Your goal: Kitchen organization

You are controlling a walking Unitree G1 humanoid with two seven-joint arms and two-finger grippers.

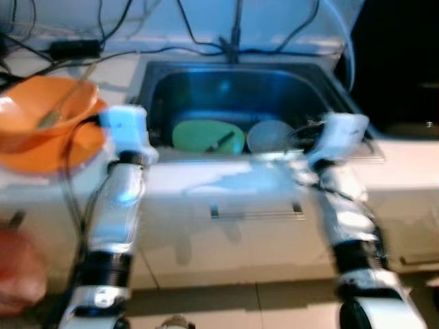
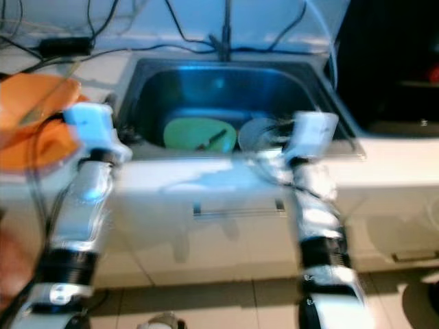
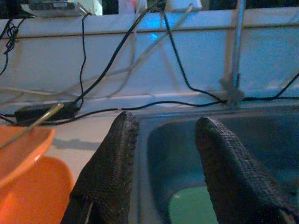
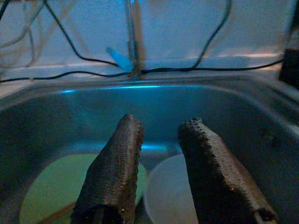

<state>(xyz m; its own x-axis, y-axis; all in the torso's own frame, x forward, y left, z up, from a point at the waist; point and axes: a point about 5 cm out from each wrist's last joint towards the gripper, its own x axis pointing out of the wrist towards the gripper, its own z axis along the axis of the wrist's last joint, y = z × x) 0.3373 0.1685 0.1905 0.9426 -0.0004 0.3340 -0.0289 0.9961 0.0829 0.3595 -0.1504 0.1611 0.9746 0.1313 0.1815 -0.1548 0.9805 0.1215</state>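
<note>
A steel sink (image 1: 329, 82) holds a green plate (image 1: 203, 134) with a dark utensil (image 1: 223, 141) lying on it, and a pale round dish (image 1: 269, 136) beside it. My left gripper (image 3: 166, 123) is open and empty at the sink's left rim, near an orange bowl (image 1: 41, 110) with a thin stick (image 3: 35, 122) in it. The bowl rests on an orange plate (image 1: 51, 152). My right gripper (image 4: 162, 123) is open and empty over the sink's front right, above the pale dish (image 4: 166, 196) and the green plate (image 4: 51, 191).
A faucet (image 1: 235, 34) rises behind the sink. Black and white cables and a power brick (image 1: 75, 48) lie along the back counter. A drawer handle (image 1: 257, 212) sits below the counter front. A blurred reddish shape (image 1: 17, 274) is at the lower left.
</note>
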